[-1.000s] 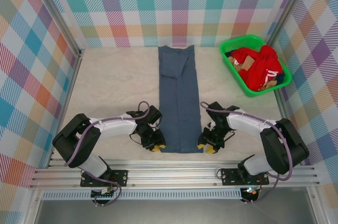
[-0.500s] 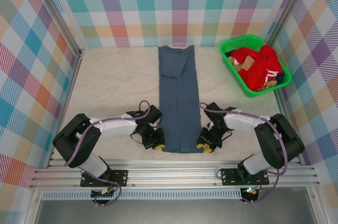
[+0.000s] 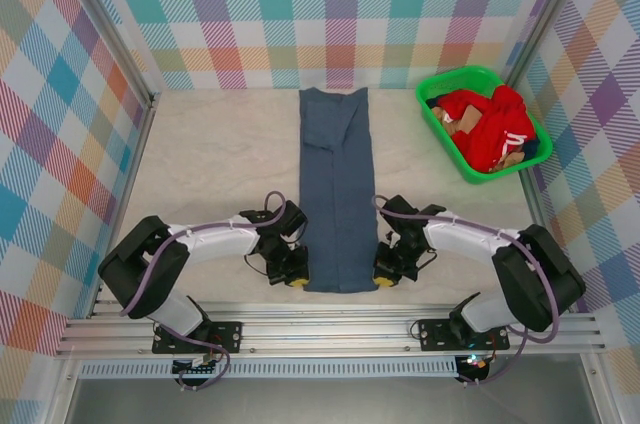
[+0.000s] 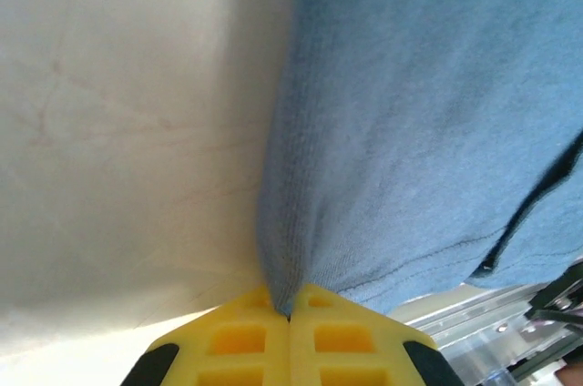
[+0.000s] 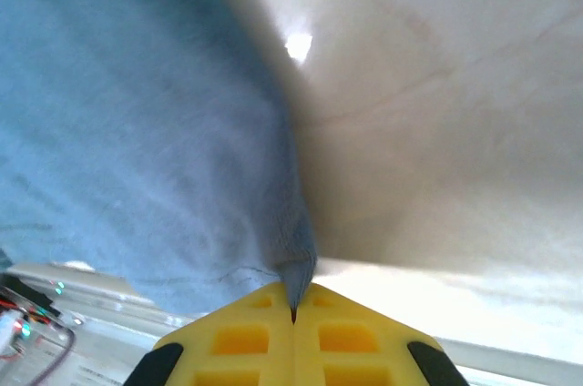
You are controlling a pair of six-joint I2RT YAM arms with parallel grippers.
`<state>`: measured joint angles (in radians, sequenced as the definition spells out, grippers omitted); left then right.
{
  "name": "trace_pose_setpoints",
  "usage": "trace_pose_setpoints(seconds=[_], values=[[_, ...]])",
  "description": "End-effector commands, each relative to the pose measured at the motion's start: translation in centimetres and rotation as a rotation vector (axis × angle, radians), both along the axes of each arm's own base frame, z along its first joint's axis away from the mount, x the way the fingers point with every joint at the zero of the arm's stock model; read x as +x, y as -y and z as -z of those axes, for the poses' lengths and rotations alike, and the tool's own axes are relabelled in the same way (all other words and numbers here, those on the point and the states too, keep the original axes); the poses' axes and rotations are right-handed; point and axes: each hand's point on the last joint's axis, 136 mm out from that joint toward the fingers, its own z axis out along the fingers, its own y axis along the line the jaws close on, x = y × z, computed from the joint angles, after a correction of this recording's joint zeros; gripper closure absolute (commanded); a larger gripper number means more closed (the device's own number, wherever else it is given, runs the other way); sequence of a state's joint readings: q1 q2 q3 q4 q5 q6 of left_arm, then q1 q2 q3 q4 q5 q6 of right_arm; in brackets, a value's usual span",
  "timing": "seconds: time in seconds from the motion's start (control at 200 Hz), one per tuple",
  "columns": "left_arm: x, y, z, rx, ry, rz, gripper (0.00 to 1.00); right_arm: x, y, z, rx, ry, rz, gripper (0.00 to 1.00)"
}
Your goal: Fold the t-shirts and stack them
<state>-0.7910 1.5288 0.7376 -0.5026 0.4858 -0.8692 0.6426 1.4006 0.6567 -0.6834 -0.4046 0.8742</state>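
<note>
Cloth ran straight away from both arms in the top external view. The slate-blue t-shirt (image 3: pixel 338 189), folded into a narrow strip, lay on the table (image 3: pixel 220 164) with its long axis pointing from the near edge toward the far side. The left gripper (image 3: pixel 297 280) sat at its near left corner and the right gripper (image 3: pixel 384 279) at its near right corner, each arm as close to its own side as the other. A green bin (image 3: pixel 455 75) of red clothes (image 3: pixel 490 124) stood well apart at the far right. In the left wrist view, the left gripper (image 4: pixel 290 318) had its yellow jaws pressed together on a pinched ridge of the t-shirt (image 4: pixel 428 131), which spread up and to the right of them. In the right wrist view, the right gripper (image 5: pixel 293 315) likewise nipped a peak of t-shirt (image 5: pixel 137 131) between closed jaws, with the cloth spreading up and to the left. By my reading, the coming fold would carry the near hem along that long axis toward the far end.
</note>
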Motion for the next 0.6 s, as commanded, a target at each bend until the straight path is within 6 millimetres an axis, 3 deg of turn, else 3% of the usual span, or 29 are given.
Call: trace_pose_setpoints(seconds=[0.0,0.12,0.265,0.375,0.595], values=[[-3.2,-0.3,-1.8,-0.026,-0.039,0.096,1.0,-1.6,-0.4,-1.8,0.018,0.002,-0.084,1.0],[-4.3,-0.1,-4.6,-0.068,0.007,0.101,1.0,-3.0,-0.7,-4.4,0.061,-0.005,-0.112,1.0],[-2.2,-1.0,-8.3,-0.074,0.147,0.01,1.0,-1.7,-1.2,-8.0,0.088,0.063,-0.093,1.0],[1.5,-0.5,-9.9,-0.104,0.235,-0.105,1.0,0.9,-1.7,-9.4,0.082,0.125,-0.052,1.0],[11.0,-1.2,-11.0,-0.092,0.313,-0.328,1.0,8.5,-2.3,-11.5,0.077,0.239,0.031,1.0]])
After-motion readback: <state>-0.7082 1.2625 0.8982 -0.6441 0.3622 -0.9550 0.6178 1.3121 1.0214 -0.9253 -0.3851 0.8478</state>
